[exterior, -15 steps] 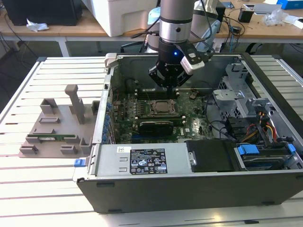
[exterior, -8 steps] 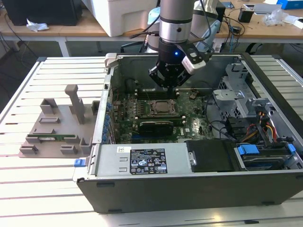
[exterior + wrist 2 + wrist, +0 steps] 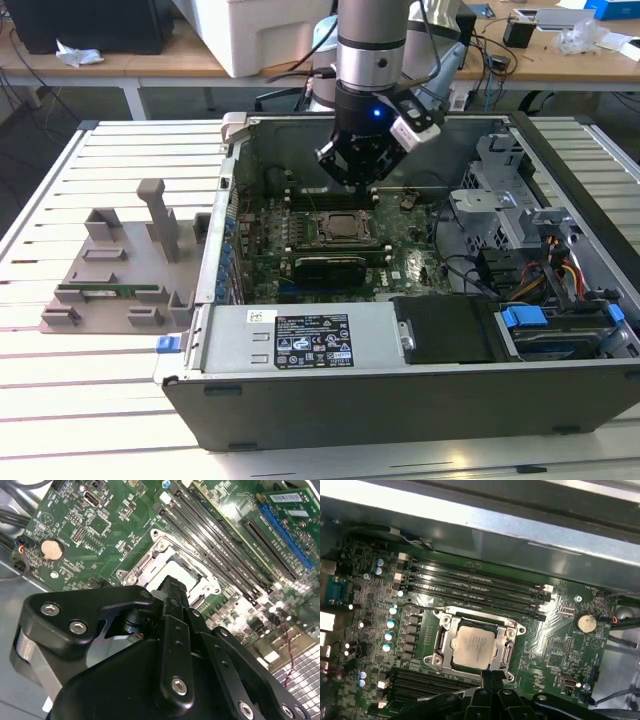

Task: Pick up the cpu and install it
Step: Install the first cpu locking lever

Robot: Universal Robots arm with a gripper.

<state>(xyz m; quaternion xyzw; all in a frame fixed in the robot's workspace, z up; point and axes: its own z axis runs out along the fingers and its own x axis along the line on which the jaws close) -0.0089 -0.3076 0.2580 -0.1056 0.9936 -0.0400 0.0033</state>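
The cpu (image 3: pixel 476 645), a small square chip with a pale metal top, lies flat in the motherboard socket (image 3: pixel 444 642) in the first wrist view. From the exterior view it shows as a pale square, the cpu (image 3: pixel 346 227), in the middle of the green board inside the open computer case (image 3: pixel 330 340). My gripper (image 3: pixel 371 194) hangs just above the socket, a little toward the case's back wall. Its black fingertips (image 3: pixel 490 675) are pressed together with nothing between them. In the second wrist view my gripper (image 3: pixel 173 583) covers part of the socket (image 3: pixel 145 562).
Empty memory slots (image 3: pixel 475 587) run along the socket's far side. A coin battery (image 3: pixel 585 622) sits on the board. Drive cage and cables (image 3: pixel 545 250) fill the case at the exterior view's right. A grey fixture (image 3: pixel 150 235) holding a green memory stick (image 3: pixel 110 292) stands outside the case, left.
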